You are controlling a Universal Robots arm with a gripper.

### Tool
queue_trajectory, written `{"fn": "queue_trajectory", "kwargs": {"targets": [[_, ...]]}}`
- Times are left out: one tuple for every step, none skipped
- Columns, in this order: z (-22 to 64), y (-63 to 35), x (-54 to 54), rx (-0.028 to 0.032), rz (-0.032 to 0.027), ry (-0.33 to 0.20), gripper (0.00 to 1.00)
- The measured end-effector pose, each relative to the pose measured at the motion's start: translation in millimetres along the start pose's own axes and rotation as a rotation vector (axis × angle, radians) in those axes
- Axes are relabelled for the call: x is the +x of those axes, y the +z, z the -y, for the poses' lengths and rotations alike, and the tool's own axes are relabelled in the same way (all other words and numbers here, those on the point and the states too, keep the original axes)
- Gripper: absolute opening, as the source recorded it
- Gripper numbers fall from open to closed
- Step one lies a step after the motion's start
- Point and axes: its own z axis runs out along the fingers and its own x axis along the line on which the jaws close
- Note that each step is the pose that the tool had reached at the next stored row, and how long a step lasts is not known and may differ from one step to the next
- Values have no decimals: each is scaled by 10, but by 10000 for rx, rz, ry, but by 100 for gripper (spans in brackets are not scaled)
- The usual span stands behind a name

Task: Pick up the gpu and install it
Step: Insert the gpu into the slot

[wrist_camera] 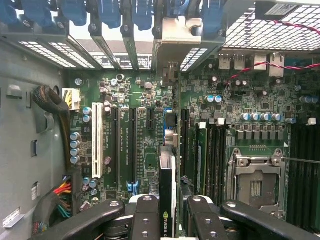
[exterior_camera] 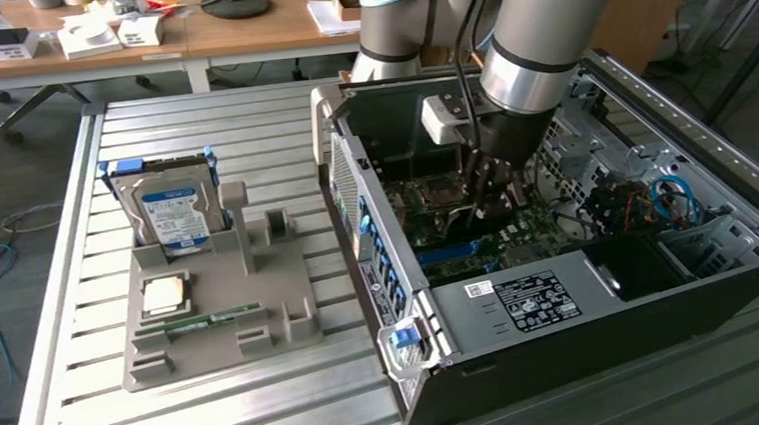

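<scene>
Gripper [wrist_camera: 170,212] clamped on the gpu [wrist_camera: 167,175] — edge-on over the motherboard [wrist_camera: 145,160], seemingly above a slot.

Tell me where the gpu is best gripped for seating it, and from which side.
Grip the gpu by its two flat faces, near the long edge away from the motherboard, coming in through the open side of the case. The card is thin and stands edge-on to the board, so fingers pinching across its thickness leave the edge facing the board free, as here.

The gpu [wrist_camera: 167,185] edge bears an NVIDIA logo [wrist_camera: 165,221].
</scene>
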Motion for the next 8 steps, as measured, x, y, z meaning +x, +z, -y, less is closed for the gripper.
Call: {"fn": "queue_trajectory", "kwargs": {"targets": [[0, 0, 0, -1, -2, 0, 26], [0, 0, 0, 0, -1, 0, 26], [0, 0, 0, 0, -1, 0, 26], [0, 0, 0, -1, -1, 0, 26], [-4, 1, 0, 0, 0, -1, 26], [-10, 2, 0, 0, 1, -1, 26], [-15, 3, 0, 1, 1, -1, 26], [-20, 4, 0, 1, 1, 0, 26]]}}
